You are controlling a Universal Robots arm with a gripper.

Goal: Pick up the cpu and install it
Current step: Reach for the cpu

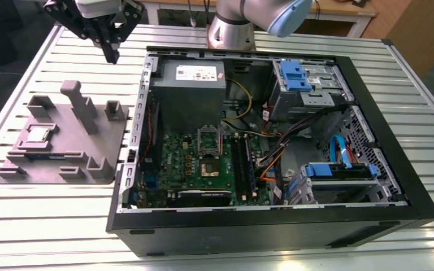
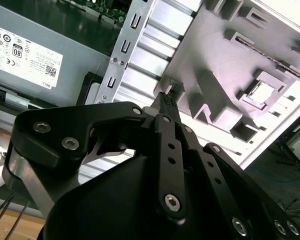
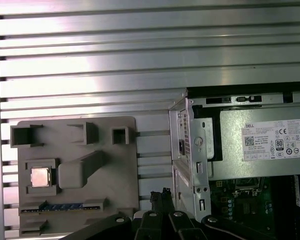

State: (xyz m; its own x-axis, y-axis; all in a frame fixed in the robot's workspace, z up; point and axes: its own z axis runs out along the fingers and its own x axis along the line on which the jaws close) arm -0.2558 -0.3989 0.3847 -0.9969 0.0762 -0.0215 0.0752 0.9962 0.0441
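We counted one cpu (image 1: 38, 134), one holder (image 1: 89, 164), one case (image 1: 277, 226) and one hand (image 1: 112, 55). The cpu lay in a holder recess near the tabletop's (image 1: 51, 226) edge at the exterior view's left. The hand hung closed and empty by the far edge. The exterior view showed the case's socket (image 1: 208, 148); the second wrist view, the fingertips (image 2: 166, 102) meeting.

silver-grey cpu (image 1: 38, 134); matte grey holder (image 1: 105, 142); black end effector (image 1: 113, 56); black case (image 1: 277, 228); green board (image 1: 178, 161); ribbed silver table (image 1: 51, 226)
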